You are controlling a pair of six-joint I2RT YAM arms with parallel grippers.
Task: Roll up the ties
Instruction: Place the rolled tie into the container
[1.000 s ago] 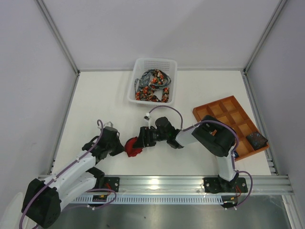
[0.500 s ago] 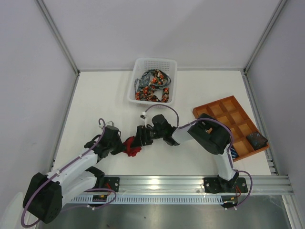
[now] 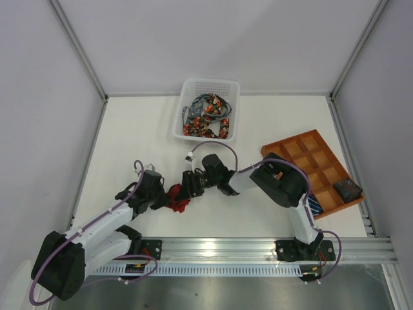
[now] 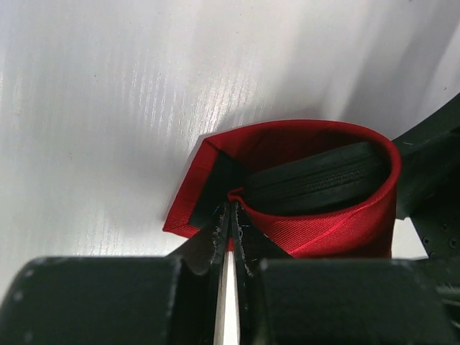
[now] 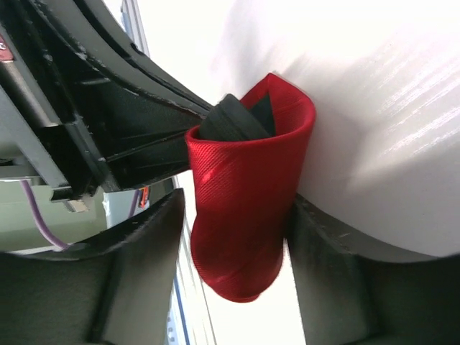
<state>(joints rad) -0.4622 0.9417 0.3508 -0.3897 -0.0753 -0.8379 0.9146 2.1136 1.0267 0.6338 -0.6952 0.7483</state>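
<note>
Near the front edge of the tabletop, left of centre, the left gripper (image 3: 166,196) is almost fully closed, pinching one end of the red tie (image 3: 177,197). The tie forms one compact roll, so rolling is judged nearly done. The right gripper (image 3: 189,186) clasps the roll, jaws parted to its width. Tangled ties (image 3: 205,119) lie unrolled in the basket (image 3: 208,81) at the far edge. One dark roll (image 3: 347,188) sits in the tray (image 3: 303,152) at the right edge.
</note>
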